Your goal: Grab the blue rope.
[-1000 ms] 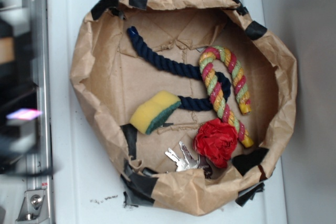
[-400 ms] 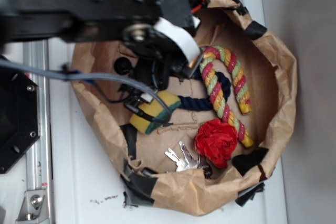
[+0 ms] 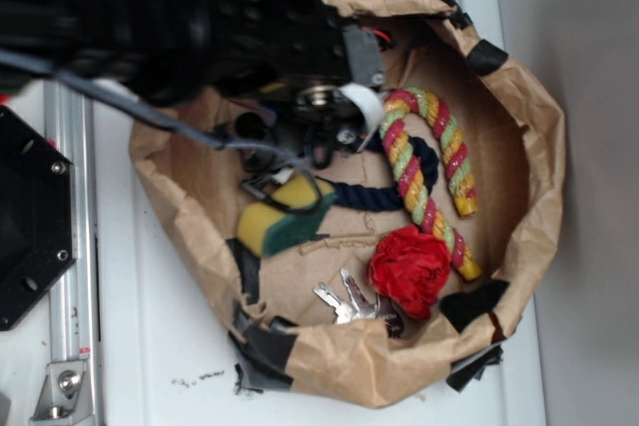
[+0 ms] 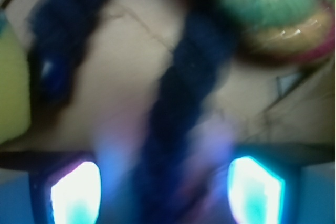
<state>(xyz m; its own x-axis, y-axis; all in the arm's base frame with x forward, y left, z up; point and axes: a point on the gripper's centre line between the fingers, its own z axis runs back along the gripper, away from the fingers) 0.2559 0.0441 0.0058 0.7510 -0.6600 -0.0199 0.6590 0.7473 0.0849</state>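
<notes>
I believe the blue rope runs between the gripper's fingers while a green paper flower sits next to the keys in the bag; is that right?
Not quite: the flower is red, not green, as the exterior view shows. The rest holds: it sits beside the keys in the bag, and the wrist view shows the blue rope running between the gripper's fingers.

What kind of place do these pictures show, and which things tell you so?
Probably a robot test bench, not a home. A crumpled brown paper tub patched with black tape sits on a white surface beside a metal rail, holding unrelated items: a dark navy twisted rope, a yellow-green sponge, metal keys.
</notes>
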